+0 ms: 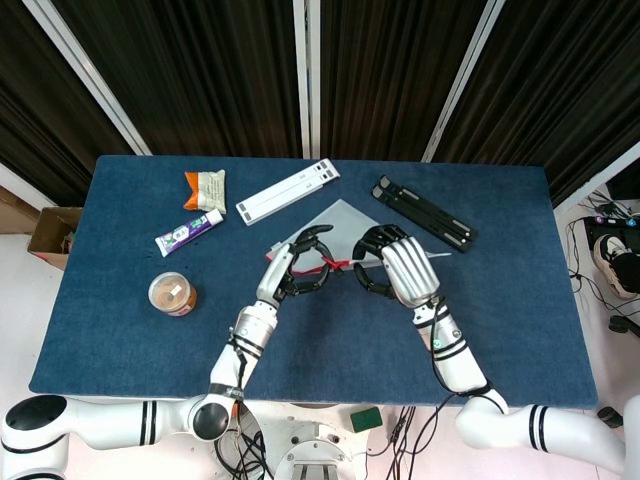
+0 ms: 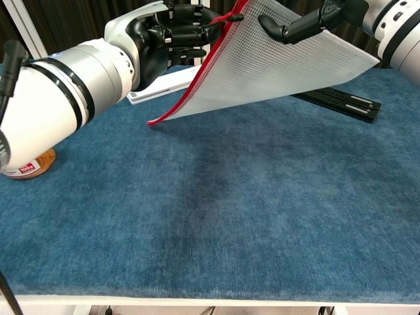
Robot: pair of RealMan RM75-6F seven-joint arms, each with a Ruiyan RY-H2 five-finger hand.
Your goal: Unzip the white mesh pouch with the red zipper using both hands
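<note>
White mesh pouch (image 2: 282, 62) lifted above table centre, far corner low. Light, floppy, see-through mesh; stiff only along red zipper (image 2: 200, 72). Left hand (image 2: 174, 33) fingers pinching red pull cord; right hand (image 2: 308, 20) fingers clamping top edge. Grip near slider, keep taut.

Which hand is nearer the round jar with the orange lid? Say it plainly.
Left. The left hand holds the pouch at mid-table, right of and slightly behind the jar. The right hand sits farther right, beyond the left hand.

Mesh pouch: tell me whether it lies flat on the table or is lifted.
Lifted. The mesh pouch hangs tilted between the left hand and right hand, with only its lower red corner near the table.
</note>
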